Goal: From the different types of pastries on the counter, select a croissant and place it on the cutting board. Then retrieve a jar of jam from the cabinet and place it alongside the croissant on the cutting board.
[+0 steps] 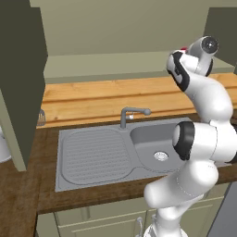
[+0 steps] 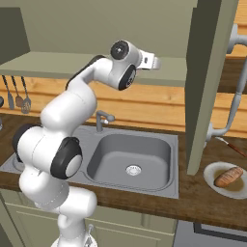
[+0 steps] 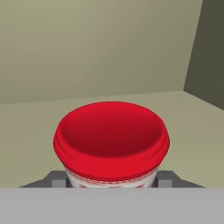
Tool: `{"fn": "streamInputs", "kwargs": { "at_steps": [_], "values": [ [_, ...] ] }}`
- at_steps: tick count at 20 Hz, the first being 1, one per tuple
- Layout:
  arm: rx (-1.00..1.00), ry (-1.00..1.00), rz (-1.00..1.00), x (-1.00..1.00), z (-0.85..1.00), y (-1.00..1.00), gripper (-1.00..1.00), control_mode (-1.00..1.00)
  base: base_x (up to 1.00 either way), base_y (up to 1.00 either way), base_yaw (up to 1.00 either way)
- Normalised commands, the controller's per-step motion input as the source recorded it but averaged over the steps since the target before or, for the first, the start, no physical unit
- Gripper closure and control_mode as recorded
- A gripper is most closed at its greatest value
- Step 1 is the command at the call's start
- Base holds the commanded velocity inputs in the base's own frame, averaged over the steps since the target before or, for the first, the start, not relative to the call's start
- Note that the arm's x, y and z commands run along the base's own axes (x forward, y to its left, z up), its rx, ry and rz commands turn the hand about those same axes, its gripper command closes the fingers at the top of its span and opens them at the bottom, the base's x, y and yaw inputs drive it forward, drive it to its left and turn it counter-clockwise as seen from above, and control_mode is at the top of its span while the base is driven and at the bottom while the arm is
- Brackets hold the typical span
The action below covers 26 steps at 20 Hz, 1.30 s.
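end effector (image 3: 112,186) reaches into the cabinet (image 3: 87,52), its fingers (image 3: 56,179) drawn in against both sides of the jar of jam (image 3: 111,142) standing directly ahead on the shelf, likely rigid, smooth and breakable, best held low on the body.

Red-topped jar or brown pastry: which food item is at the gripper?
The red-topped jar, on the cabinet shelf with the gripper closed against its sides; the brown pastry lies on a white plate on the counter.
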Motion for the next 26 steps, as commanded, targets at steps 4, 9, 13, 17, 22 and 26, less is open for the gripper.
{"fn": "streamInputs", "kwargs": {
  "at_steps": [4, 9, 13, 17, 22, 26],
  "values": [
    [0.04, -0.03, -0.02, -0.28, 0.80, -0.04, 1.00, -1.00, 0.00, 0.00, 0.00],
    [0.00, -0.09, 0.00, -0.60, 0.37, 0.00, 1.00, -1.00, 0.00, 0.00, 0.00],
    [0.00, -0.07, 0.00, -0.84, 0.07, 0.00, 1.00, -1.00, 0.00, 0.00, 0.00],
    [0.00, -0.07, 0.00, -1.00, 0.00, 0.00, 1.00, -1.00, 0.00, 0.00, 0.00],
    [0.00, -0.06, 0.00, -0.94, 0.00, 0.04, 1.00, -1.00, 0.00, 0.00, 0.00],
    [0.00, -0.04, 0.00, -0.99, 0.00, 0.04, 1.00, -1.00, 0.00, 0.00, 0.00]
  ]
}}
